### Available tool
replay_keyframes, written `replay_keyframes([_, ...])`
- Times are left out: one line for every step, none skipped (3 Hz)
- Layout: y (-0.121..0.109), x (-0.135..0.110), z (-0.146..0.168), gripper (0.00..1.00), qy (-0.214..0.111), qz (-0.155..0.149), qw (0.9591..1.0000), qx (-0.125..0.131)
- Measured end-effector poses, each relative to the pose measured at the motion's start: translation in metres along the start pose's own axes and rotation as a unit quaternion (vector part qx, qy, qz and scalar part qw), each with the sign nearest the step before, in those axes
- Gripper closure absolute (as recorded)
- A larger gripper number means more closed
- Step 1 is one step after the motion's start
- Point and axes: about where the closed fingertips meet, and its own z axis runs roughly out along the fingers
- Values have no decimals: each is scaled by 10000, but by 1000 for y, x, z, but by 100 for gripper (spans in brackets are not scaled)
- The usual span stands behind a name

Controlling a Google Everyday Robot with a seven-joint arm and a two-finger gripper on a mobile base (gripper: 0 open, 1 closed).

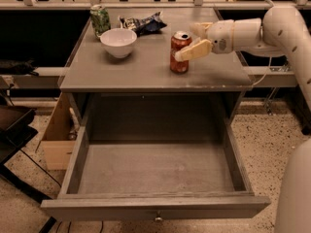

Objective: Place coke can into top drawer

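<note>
Top drawer (155,208) already open. Coke can (178,62) upright on cabinet top (141,74). Gripper (188,42) at can, fingers (197,49) spread, not clamped. I judge grasp, carry and drop-in all left.

— What colours on the coke can (177,66)?
— Red with white lettering and a silver top. At its right side, the gripper (187,42) is cream, fingers apart, on a white arm (243,33).
— Left of the can?
— A white bowl (118,40), and behind that a green can (100,19). Behind the coke can, a dark blue bag (143,23) with pale print.
— Below it?
— Plain grey cabinet top (146,74) and a matching grey top drawer (155,208). The floor (272,144) is beige with dark speckles.
</note>
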Motion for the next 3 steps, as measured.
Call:
replay_keyframes([1, 2, 21, 18, -147, -56, 9999, 4])
replay_keyframes([1, 1, 23, 42, -166, -69, 9998, 6])
replay_keyframes([1, 1, 23, 65, -166, -69, 9998, 6])
